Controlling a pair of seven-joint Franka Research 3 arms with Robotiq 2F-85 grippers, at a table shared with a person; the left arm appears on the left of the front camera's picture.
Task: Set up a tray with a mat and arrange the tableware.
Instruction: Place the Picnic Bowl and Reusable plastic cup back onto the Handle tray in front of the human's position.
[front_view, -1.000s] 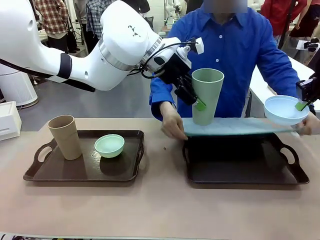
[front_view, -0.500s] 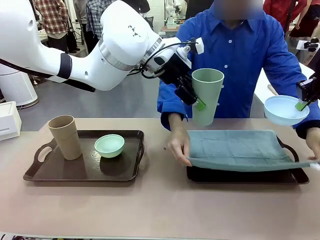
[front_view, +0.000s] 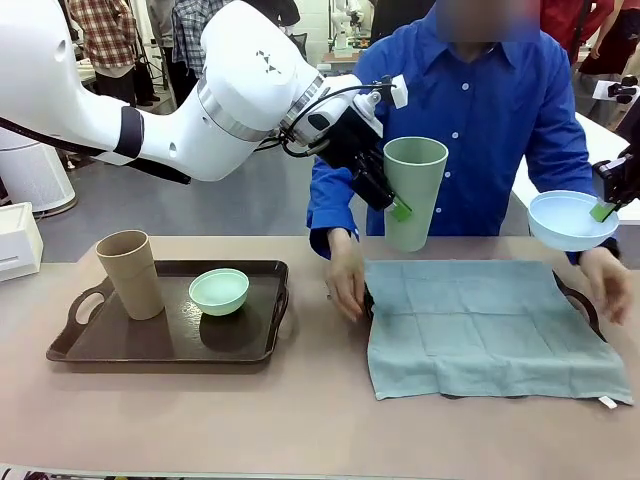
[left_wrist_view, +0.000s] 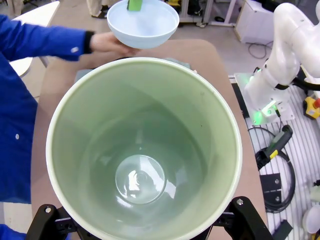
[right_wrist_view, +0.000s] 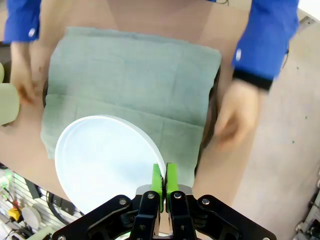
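So, edges first: the mat (front_view: 490, 325) is spread flat over the right tray (front_view: 586, 298). Its near edge is draped past the tray's near rim onto the worktop (front_view: 300, 410), a bit skewed, with the near right corner lying closest to the camera. The tray's handle ends can be made out at the mat's left and right sides. A person's hand (front_view: 345, 282) is laid at the mat's left edge, and the person's other hand (front_view: 608, 282) is held beside the right handle.

Room-wise, a bare strip of worktop is left between the two trays, and a wide bare band runs along the near edge. The whole top of the mat is free too.

The sage green cup (front_view: 415, 190) is held up in the air by the left hand (front_view: 408, 210), with the fingers clamped across its body. It's kept upright, mouth up, long axis vertical, above the mat's far left corner and not touching it.

The pale blue bowl (front_view: 570, 220) is pinched at its rim by the right hand (front_view: 603, 211), green pads shut tight on the edge. It's carried mouth up, in the air over the mat's far right corner.

On the left tray (front_view: 160, 350), the tan cup (front_view: 132, 275) is stood upright near the left handle. The mint green bowl (front_view: 219, 290) is set mouth up to its right, not touching it. That tray's near half is left open.
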